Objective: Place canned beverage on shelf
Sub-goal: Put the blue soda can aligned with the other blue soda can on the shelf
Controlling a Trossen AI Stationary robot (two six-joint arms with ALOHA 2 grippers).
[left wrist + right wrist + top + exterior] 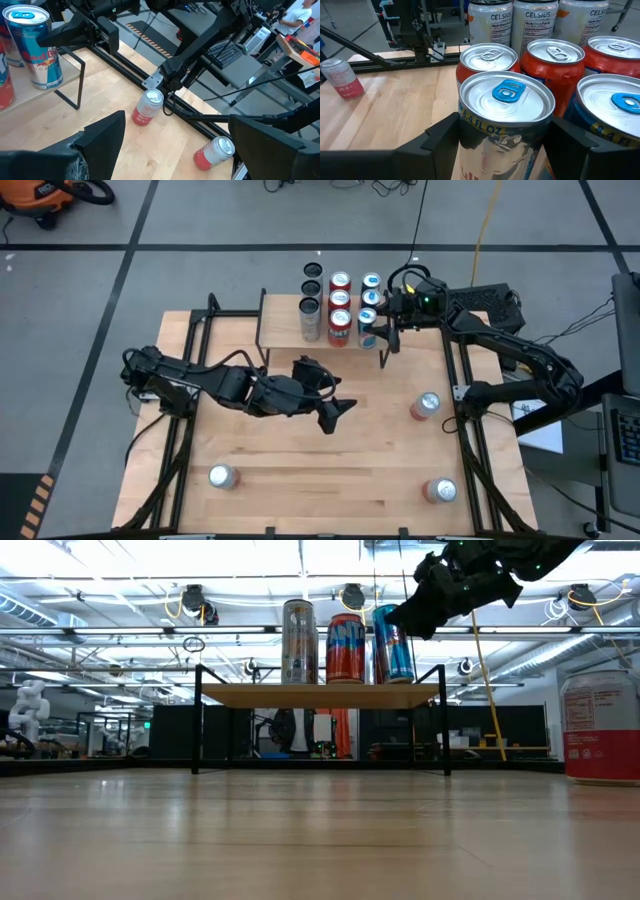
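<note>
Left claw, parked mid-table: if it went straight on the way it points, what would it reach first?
Probably the upright pink can near the table's right rail; the left claw, open and empty, points that way over bare wood. Depth is unclear, so it might pass just beside it.

Right claw (pixel 502 137) apparently clamped (left claw (pixel 335 415) gaping, idle).

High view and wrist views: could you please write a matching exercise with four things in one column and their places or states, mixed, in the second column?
Things:
A. left gripper
B. right gripper
C. lone can
D. red cans

Places or states:
1. middle row on the shelf, between silver cans and blue ones
2. open, above the middle of the tabletop
3. closed on the blue can standing on the shelf
4. standing on the tabletop's left side

Pairs: A-2, B-3, C-4, D-1
</note>
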